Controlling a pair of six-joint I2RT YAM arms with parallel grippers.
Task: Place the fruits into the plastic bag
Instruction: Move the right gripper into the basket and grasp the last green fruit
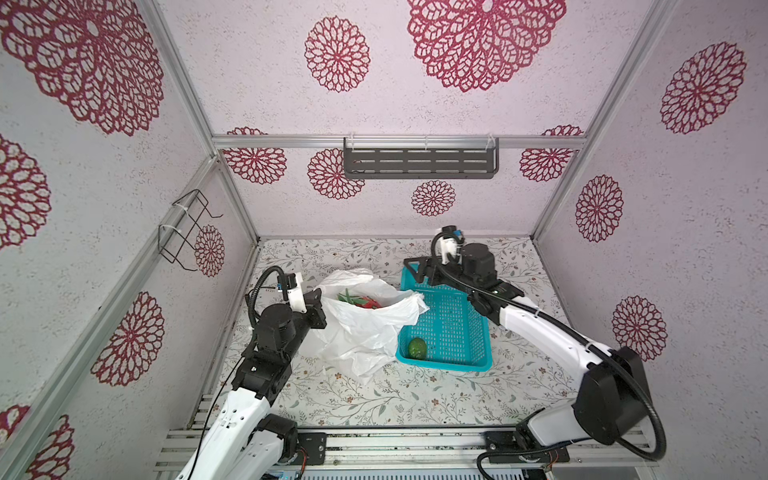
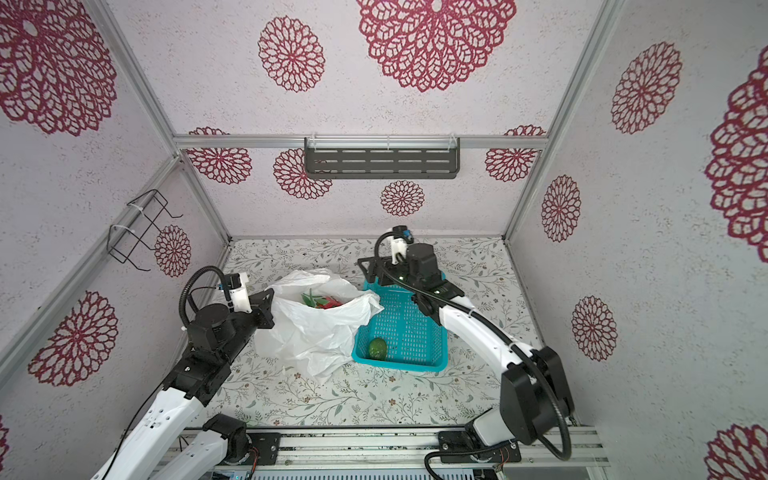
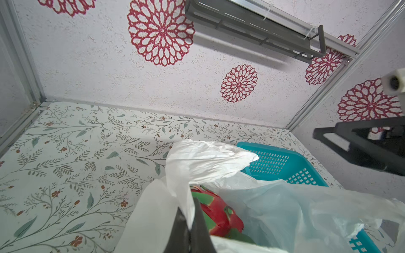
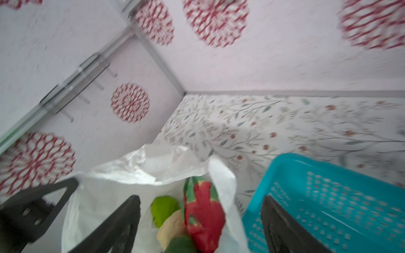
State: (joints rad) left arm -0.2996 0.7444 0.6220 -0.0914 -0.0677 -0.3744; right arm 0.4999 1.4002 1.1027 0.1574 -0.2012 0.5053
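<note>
On the floral desk point(image 1: 374, 399) the plastic bag point(image 1: 365, 328) stands slumped just left of the teal basket point(image 1: 453, 324), its right side touching the basket's wall. We see the left pincer point(image 3: 190, 227) closed tight on the bag's near-left rim, with a fold of white film caught between its fingers. We judge that this hold lifts the edge so the mouth gapes upward, since film this thin would otherwise sag shut over what lies inside. Within the mouth sit several of the fruits, among them a red one with green leaves point(image 3: 217, 214) and a light-green one point(image 4: 164, 208) beside it. One green fruit point(image 1: 417, 348) lies alone in the near-left corner of the basket, so by our reckoning the task is nearly done but not finished.

The left arm reaches forward from the near-left corner, its forearm sloping up and its wrist about level with the bag's rim. The right arm stretches from the near-right base diagonally over the basket, elbow bent, with its wrist turned left toward the bag. The right pincer point(image 4: 200, 197) hovers above the bag's mouth beside the basket's far-left corner, its jaws spread wide with nothing gripped between them. The fruits show below, through the gap.
</note>
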